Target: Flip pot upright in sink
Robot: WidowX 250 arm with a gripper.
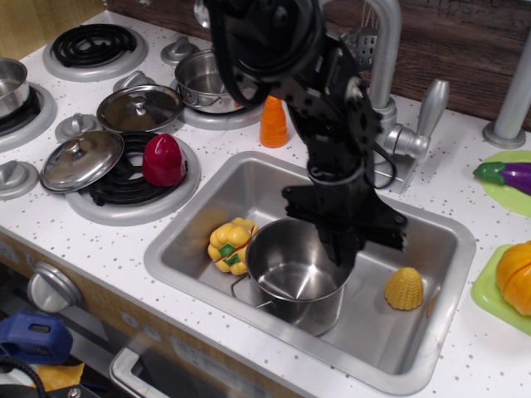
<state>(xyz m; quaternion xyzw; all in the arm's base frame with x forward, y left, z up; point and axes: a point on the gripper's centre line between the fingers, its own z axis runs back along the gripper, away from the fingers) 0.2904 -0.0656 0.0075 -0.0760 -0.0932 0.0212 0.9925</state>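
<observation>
The shiny steel pot (292, 280) stands upright with its mouth up in the middle of the sink (425, 361). Its thin wire handle (247, 292) points to the front left. My black gripper (340, 251) reaches down from above and is closed on the pot's far right rim, one finger inside and one outside. A yellow pepper (231, 243) lies in the sink touching the pot's left side. A yellow corn piece (404, 288) lies in the sink to the right, apart from the pot.
The grey faucet (383, 91) stands behind the sink, close to my arm. An orange carrot (273, 122) stands on the counter behind the sink. A shallow steel pot (202, 81), two steel lids (81, 159) and a red pepper (163, 159) sit on the stove at left. An eggplant (509, 175) lies at right.
</observation>
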